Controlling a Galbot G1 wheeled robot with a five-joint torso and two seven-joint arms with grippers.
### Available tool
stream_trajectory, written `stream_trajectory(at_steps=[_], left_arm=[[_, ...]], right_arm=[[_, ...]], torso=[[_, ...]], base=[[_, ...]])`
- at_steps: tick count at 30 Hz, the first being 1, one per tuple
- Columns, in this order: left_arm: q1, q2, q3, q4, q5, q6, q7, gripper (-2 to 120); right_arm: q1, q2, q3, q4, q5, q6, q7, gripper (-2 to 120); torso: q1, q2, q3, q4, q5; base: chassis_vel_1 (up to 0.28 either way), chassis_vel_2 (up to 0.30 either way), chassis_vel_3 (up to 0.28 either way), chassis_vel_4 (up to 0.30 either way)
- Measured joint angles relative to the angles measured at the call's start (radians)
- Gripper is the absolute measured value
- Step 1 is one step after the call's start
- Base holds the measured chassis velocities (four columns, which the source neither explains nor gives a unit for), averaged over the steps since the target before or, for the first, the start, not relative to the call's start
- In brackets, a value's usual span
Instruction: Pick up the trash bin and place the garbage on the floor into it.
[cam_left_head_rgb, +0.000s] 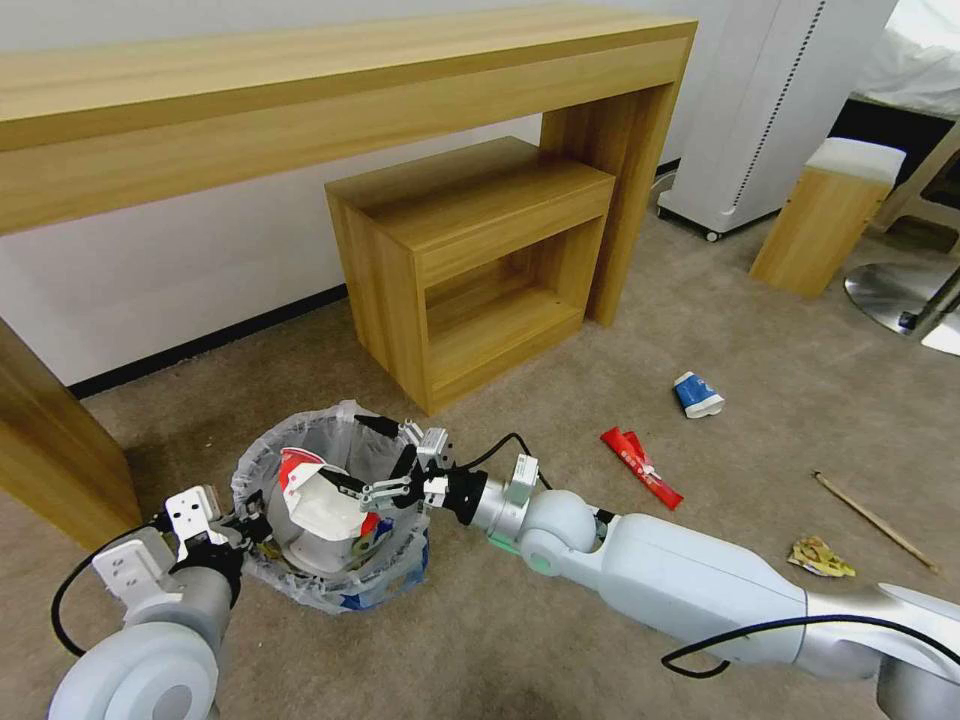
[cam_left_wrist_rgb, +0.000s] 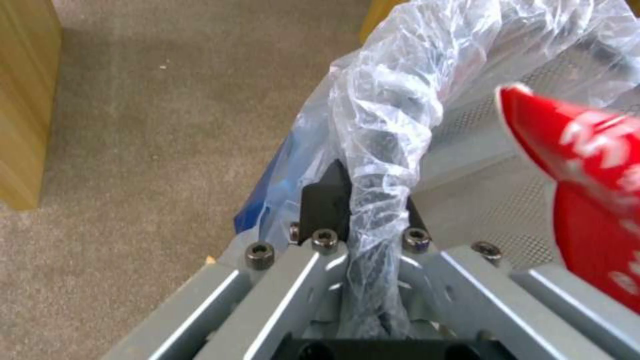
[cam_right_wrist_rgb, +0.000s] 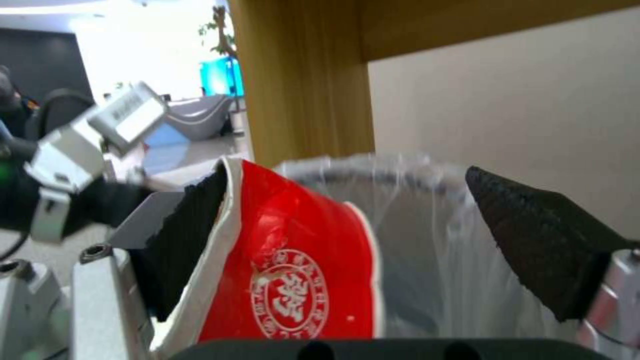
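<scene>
While the left gripper (cam_left_head_rgb: 232, 528) clamps the bagged rim of the trash bin (cam_left_head_rgb: 300, 445) at lower left, the right gripper (cam_left_head_rgb: 372, 489), fingers spread, hangs over it against a crushed red-white cup (cam_left_head_rgb: 318, 500), light, flimsy, best pinched at its folded wall.

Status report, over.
Left gripper clamped on bin rim. Right gripper open over bin, red cup at its fingers. Nothing blocking.
</scene>
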Motion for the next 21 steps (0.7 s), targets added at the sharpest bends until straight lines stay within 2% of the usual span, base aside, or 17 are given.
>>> stream_trajectory(at_steps=[21], left_arm=[[0.006, -0.001, -0.002, -0.011, 0.002, 0.000, 0.003, 1]], right_arm=[[-0.013, -0.016, -0.032, -0.018, -0.018, -0.010, -0.017, 91]], torso=[[0.000, 0.000, 0.000, -0.0001, 0.0000]], base=[[0.000, 0.000, 0.000, 0.000]])
